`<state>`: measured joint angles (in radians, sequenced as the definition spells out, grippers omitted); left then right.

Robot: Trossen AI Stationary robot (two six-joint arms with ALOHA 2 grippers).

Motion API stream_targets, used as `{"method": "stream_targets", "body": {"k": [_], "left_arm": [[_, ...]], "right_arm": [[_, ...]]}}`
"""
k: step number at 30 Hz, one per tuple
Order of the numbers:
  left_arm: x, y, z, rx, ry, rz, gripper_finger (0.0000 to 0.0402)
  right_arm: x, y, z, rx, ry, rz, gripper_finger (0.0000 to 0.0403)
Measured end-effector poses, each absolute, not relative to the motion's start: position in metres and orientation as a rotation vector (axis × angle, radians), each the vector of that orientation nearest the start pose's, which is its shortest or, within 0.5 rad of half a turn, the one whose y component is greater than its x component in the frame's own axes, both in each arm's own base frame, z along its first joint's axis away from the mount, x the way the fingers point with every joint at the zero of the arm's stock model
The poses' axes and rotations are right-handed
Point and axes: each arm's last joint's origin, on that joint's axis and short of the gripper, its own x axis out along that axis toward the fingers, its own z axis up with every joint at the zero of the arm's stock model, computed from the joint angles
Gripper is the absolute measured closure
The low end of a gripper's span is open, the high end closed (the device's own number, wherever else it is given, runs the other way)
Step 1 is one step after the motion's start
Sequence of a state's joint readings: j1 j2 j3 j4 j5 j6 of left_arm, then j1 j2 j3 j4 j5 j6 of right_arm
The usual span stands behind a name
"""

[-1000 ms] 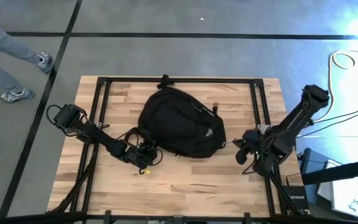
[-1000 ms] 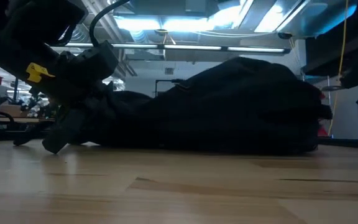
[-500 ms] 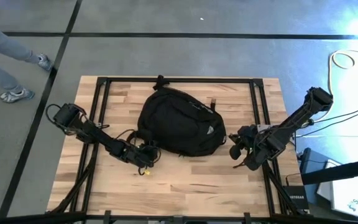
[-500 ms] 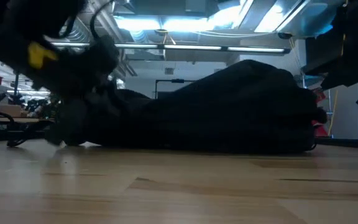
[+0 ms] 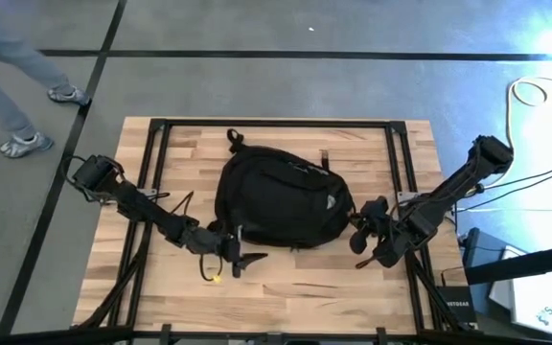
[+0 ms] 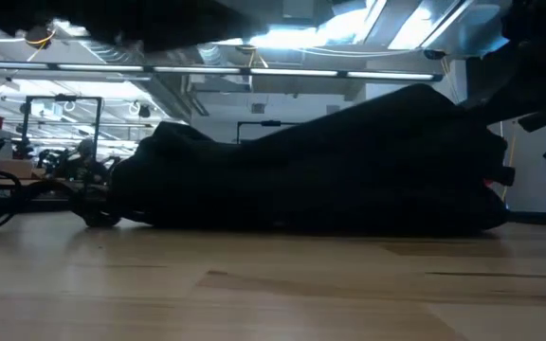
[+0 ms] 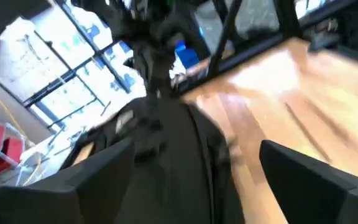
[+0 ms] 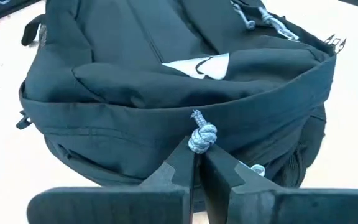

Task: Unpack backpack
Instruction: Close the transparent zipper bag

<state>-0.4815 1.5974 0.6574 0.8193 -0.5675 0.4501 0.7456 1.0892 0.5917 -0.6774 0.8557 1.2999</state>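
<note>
Large black fabric backpack [image 5: 281,203], rounded oval, lying flat at the middle of the pale wooden plank bench [image 5: 286,297], zipped shut as far as visible, small pale logo facing up near the right end. Probably soft and floppy, sagging under any lift, with a grippy woven surface; weight hard to judge, though the bulging body suggests contents inside. Best taken by the knotted grey cord zipper pull [image 8: 201,138], the straps, or the top loop, not by the slack cloth.

Right claw [image 8: 196,163] at the backpack's right end, fingers pressed together with the knotted cord sitting right at their tips, apparently pinched between them. Left claw [image 5: 242,257] just beside the backpack's lower left edge, fingers spread wide, nothing between them.

Seen only from the right wrist: the cord knot, the seam line and silver pulls on top. Seen only from above: both dark arms reaching in from either side, the loose strap curling off the top edge, a person's legs [image 5: 8,77] on the grey floor beyond the bench's left corner. From bench height, only a dark low mound with its taller end to the right. Left wrist picture smeared; black fabric between the two spread fingers, little else readable.
</note>
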Motion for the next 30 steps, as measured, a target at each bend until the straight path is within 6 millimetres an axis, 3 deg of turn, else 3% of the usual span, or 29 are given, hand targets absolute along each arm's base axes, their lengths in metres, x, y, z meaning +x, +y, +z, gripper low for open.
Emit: {"method": "stream_targets", "body": {"k": [3,7,17,21,30], "left_arm": [[0.297,-0.136,0.204,0.509,0.08,0.02,0.0067],[0.323,-0.156,0.192,0.658,0.178,-0.05,0.0066],[0.362,-0.196,0.17,0.823,0.236,0.02,0.0066],[0.365,-0.194,0.158,0.93,0.304,0.135,0.0066],[0.367,-0.172,0.151,0.932,0.463,0.487,0.0066]], "right_arm": [[0.148,0.107,0.191,0.399,0.566,-0.544,0.0403],[0.163,0.114,0.19,0.402,0.523,-0.5,0.0403],[0.227,0.118,0.192,0.31,0.534,-0.375,0.0403],[0.255,0.118,0.197,0.256,0.561,-0.345,0.0403],[0.312,0.127,0.218,0.145,0.568,-0.238,0.0403]]}}
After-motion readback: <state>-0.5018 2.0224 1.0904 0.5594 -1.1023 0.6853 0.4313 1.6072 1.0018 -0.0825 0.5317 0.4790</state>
